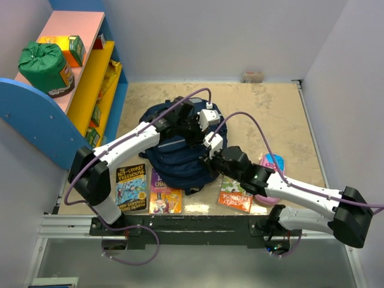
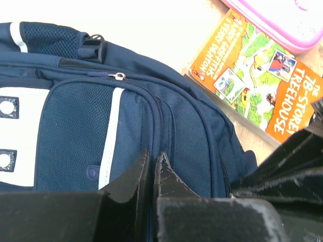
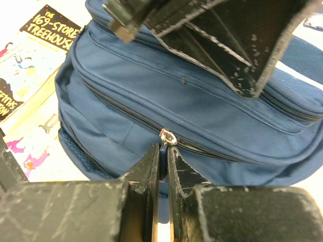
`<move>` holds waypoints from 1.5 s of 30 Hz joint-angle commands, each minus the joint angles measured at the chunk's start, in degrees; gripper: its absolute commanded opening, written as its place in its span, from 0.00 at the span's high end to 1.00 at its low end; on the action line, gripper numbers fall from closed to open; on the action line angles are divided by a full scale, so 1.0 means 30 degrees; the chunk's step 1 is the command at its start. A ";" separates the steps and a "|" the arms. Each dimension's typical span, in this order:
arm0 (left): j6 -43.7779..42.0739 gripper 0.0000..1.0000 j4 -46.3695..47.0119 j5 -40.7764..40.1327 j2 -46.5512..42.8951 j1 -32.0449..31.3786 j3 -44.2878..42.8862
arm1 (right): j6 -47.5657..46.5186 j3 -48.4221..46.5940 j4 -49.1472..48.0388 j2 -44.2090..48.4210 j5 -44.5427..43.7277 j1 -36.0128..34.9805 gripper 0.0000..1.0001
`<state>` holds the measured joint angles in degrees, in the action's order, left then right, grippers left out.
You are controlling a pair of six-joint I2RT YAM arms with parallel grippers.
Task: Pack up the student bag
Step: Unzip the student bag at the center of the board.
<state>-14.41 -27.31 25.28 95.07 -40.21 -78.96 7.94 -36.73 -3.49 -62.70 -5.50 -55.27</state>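
The student bag (image 1: 174, 150), a navy-blue backpack, lies in the middle of the table. In the left wrist view its front pocket (image 2: 75, 131) shows white patches and a pale stripe. My left gripper (image 2: 153, 160) sits on top of the bag, shut, its tips pinching a ridge of blue fabric beside the zip seams. My right gripper (image 3: 162, 151) is at the bag's near side, shut on the small blue pull tab under the silver zipper slider (image 3: 168, 137). That zipper (image 3: 121, 108) looks partly open, to the right of the slider. In the top view the two grippers (image 1: 201, 129) (image 1: 211, 157) are close together.
Books lie along the near edge: a 169-Storey Treehouse book (image 1: 131, 187), a purple and orange book (image 1: 163, 197) and a 78-Storey Treehouse book (image 1: 235, 197). A pink pencil case (image 1: 273, 163) lies under my right arm. A shelf at the left holds a green sack (image 1: 43, 65).
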 commanded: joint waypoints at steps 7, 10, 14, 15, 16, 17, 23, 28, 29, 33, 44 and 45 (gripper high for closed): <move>0.1726 1.00 0.4562 -0.1921 0.1385 -0.0865 -0.2184 | 0.0926 -0.3043 -0.2588 -0.3379 0.1803 -0.1934 1.00; 0.2137 1.00 0.4767 -0.2185 0.2089 -0.1011 -0.2888 | 0.0809 -0.4099 -0.2413 -0.4673 0.1803 -0.3018 1.00; 0.2373 1.00 0.4855 -0.2303 0.2501 -0.1012 -0.3445 | 0.0954 -0.4309 -0.2879 -0.6051 0.1657 -0.3726 1.00; 0.2373 1.00 0.4884 -0.2303 0.2501 -0.1012 -0.3417 | 0.0984 -0.4338 -0.2997 -0.6199 0.1628 -0.3785 1.00; 0.2315 1.00 0.4885 -0.2274 0.2443 -0.0983 -0.3417 | 0.1071 -0.4455 -0.2998 -0.6375 0.1482 -0.3843 0.98; 0.2199 1.00 0.4856 -0.2274 0.2384 -0.0983 -0.3243 | 0.1101 -0.4514 -0.2911 -0.6493 0.1278 -0.3844 0.96; 0.0764 1.00 0.4272 -0.2682 0.1126 -0.0778 -0.2013 | 0.2740 -0.3959 -0.2150 -0.4594 -0.2381 -0.3815 0.72; -0.0584 1.00 0.3070 -0.2889 0.0743 -0.0339 -0.2069 | 0.5960 -0.5770 0.3086 -0.3126 -0.5458 -0.3143 0.54; -0.0731 1.00 0.2923 -0.3063 0.0569 -0.0280 -0.1924 | 0.6400 -0.6122 0.3995 -0.3009 -0.6217 -0.2967 0.53; -0.1317 1.00 0.3067 -0.2919 0.0011 0.0158 -0.1338 | 0.9619 -0.7383 0.9145 -0.1780 -0.7601 -0.0604 0.58; -0.1904 1.00 0.3652 -0.2274 -0.0780 0.1302 0.0038 | 1.5719 -0.7472 1.9610 -0.0748 -0.9182 0.8308 0.01; -0.1875 1.00 0.3741 -0.2216 -0.0839 0.1302 0.0214 | 1.6069 -0.7560 1.9967 -0.0897 -0.9386 0.8604 0.01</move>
<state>-18.65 -20.62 18.06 96.36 -37.52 -79.96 47.75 -58.15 43.27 -64.97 -29.71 -32.97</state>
